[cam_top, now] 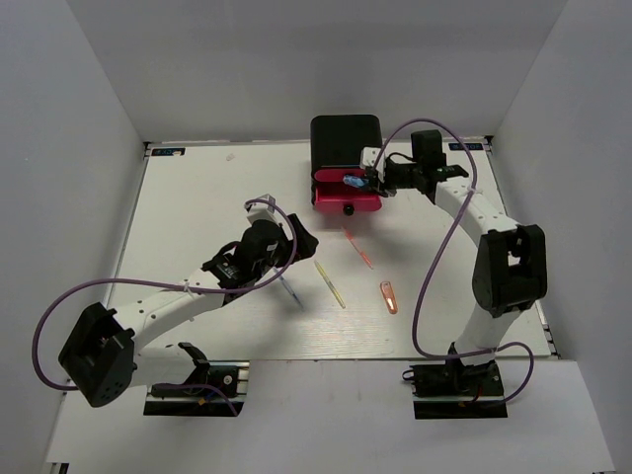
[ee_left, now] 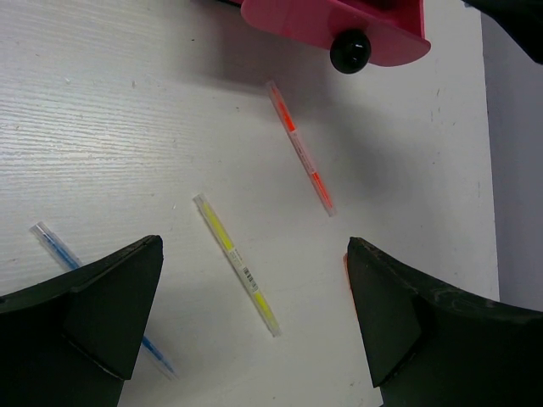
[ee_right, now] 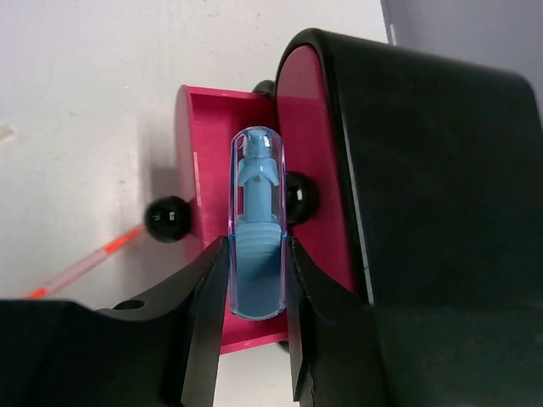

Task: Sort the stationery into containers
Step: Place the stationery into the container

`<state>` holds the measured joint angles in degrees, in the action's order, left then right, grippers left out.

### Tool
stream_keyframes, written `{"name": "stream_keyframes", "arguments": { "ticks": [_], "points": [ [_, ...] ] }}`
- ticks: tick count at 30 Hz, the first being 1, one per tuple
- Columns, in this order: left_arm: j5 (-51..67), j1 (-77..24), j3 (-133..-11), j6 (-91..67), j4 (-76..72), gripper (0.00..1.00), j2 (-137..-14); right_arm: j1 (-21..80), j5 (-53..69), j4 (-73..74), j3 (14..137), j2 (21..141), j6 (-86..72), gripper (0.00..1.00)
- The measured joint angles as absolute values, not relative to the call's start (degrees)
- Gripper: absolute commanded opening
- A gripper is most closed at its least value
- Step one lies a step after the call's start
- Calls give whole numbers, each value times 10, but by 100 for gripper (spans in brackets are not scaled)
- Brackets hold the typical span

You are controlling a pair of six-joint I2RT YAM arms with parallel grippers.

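The right gripper [ee_right: 254, 273] clamps a blue marker [ee_right: 254, 212] between both fingers, with the clear cap pointing away. The marker sits over the open pink drawer [ee_right: 204, 144] of the black cabinet [ee_right: 424, 170]. An orange pen [ee_right: 93, 259] lies on the table [ee_right: 85, 85] near the drawer's knob [ee_right: 168, 219].

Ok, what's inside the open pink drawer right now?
The visible part of the drawer floor is bare pink, with no stationery. The blue marker, held over it in the right gripper, and the gripper itself cover the rest, so that part cannot be checked.

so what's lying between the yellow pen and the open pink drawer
A thin orange pen, lying apart from both, clearest in the left wrist view.
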<state>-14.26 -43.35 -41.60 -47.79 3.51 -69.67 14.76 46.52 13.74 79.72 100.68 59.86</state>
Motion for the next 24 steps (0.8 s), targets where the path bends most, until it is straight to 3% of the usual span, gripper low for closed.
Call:
{"name": "stream_keyframes", "arguments": {
  "ticks": [4,8,14,24],
  "points": [
    [-144,-434,-416,-478,35,100,-695,148,461,159,814,1024,658,27],
    [-144,-434,-416,-475,35,100,-693,148,453,182,814,1029,699,31],
    [-143,-434,-416,-464,35,100,-693,148,449,188,812,1030,724,44],
    [-140,-434,-419,-441,35,96,-694,146,448,186,807,1033,727,48]
  ]
}}
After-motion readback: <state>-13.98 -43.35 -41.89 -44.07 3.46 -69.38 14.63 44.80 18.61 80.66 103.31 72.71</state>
